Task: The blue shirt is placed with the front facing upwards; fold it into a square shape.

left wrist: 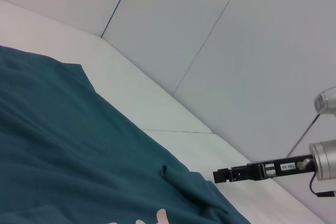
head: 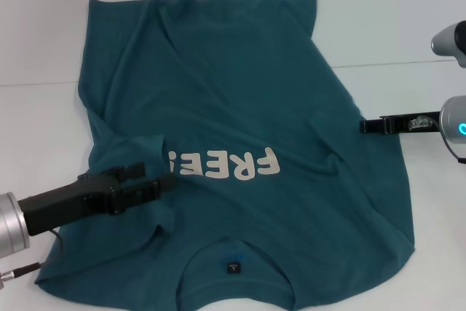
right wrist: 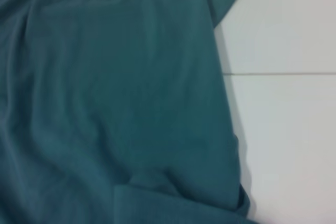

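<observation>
Lying chest-up on the white table [head: 408, 5], the blue shirt [head: 240, 107] has its left sleeve folded inward, where the left gripper [head: 162, 177] hovers open above the fabric beside the lettering. The left wrist view shows the right gripper [left wrist: 218, 175] side-on at the shirt's edge; its fingers' state cannot be told.

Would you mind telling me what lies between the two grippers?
In the head view, only the blue shirt spans the gap between the left gripper and the right gripper, with its off-white FREE! lettering along that stretch.
</observation>
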You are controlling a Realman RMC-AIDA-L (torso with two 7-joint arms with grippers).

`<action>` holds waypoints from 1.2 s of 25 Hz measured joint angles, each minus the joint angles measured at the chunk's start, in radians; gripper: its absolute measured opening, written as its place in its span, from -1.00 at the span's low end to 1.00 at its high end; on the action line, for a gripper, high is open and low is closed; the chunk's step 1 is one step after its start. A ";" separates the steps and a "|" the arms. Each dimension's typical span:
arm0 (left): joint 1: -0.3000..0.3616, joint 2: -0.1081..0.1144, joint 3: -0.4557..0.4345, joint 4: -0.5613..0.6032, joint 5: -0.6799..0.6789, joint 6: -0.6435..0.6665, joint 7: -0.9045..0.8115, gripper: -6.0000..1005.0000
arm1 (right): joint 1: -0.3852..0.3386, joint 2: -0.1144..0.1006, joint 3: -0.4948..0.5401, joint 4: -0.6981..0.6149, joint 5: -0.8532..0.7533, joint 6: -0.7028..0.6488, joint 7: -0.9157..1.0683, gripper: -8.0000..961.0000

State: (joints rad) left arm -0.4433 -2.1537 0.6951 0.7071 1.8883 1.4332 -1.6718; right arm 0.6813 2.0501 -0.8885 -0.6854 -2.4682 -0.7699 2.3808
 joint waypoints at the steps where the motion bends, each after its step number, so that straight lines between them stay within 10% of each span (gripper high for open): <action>1: 0.000 0.000 0.000 0.000 0.000 0.000 0.000 0.77 | -0.003 0.000 0.002 -0.001 0.000 -0.001 0.000 0.46; 30: 0.000 0.000 0.000 -0.009 0.000 0.002 0.004 0.77 | -0.048 -0.004 0.008 -0.011 0.000 -0.053 0.008 0.45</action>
State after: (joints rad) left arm -0.4433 -2.1537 0.6949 0.6979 1.8882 1.4350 -1.6673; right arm 0.6335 2.0461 -0.8804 -0.6962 -2.4681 -0.8225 2.3884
